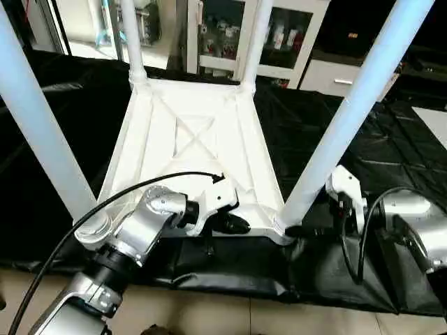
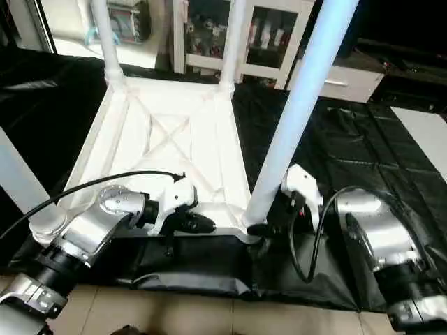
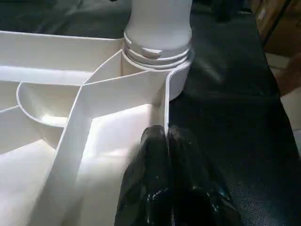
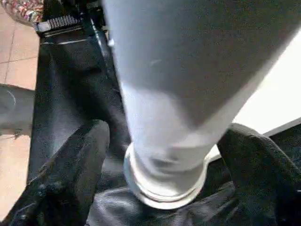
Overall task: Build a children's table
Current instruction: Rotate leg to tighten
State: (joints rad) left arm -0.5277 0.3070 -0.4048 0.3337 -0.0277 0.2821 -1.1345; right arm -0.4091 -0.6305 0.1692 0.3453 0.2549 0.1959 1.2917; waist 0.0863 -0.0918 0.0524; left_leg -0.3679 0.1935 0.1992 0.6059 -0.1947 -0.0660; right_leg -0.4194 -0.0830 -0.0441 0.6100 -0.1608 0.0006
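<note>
The children's table top lies upside down on black cloth, its X ribs facing up. Four white legs stand in its corner sockets: near right, near left, far left, far right. My left gripper rests on the top's near rim, fingers pressed together with the thin rim wall running in between them. My right gripper stands open around the base of the near right leg, one finger on each side and a gap to the leg.
The black cloth covers the work surface and ends close in front of the top, where tiled floor begins. Black cables loop off both wrists. Glass-fronted cabinets stand behind.
</note>
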